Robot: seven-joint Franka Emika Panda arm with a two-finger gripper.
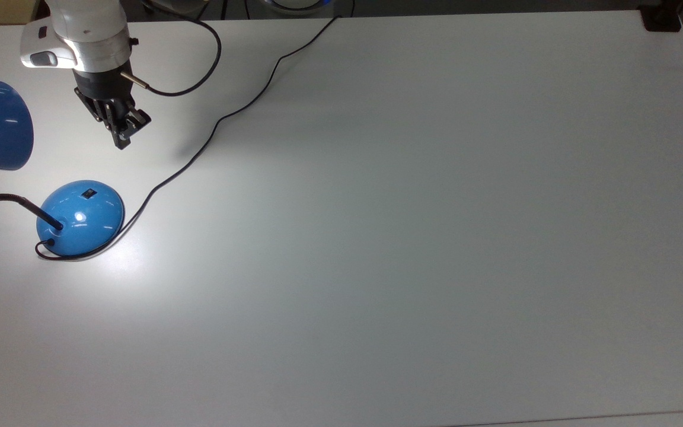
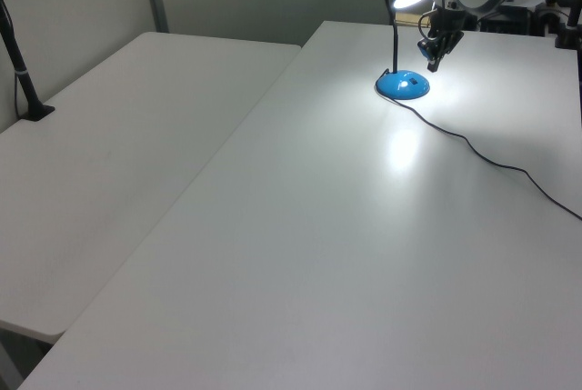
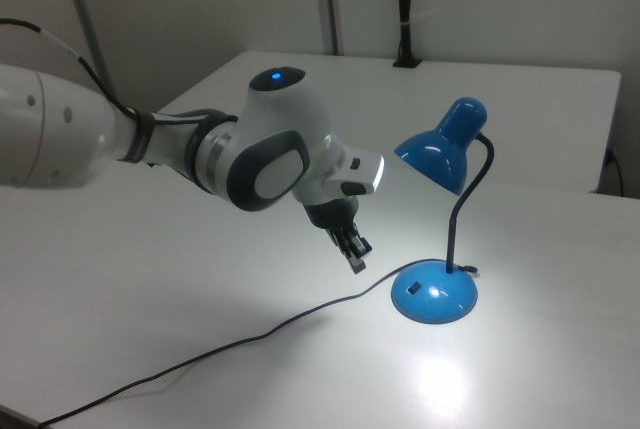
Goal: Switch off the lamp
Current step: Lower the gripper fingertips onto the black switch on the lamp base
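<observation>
Tool (image 1: 121, 141) clenched, empty, near lit lamp (image 1: 80, 217); no readable writing.

Hand (image 1: 121, 140) above table (image 1: 407, 237) — apart from lamp (image 1: 80, 217) base, fingers together.

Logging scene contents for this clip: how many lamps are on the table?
1. The blue desk lamp stands at the top view's left edge, lit, its base below the gripper there.

The lamp (image 3: 441, 224) is throwing a bright pool onto the table (image 3: 440, 389) at lower right; surroundings are staying dimmer, glare is glinting on its base.
</observation>
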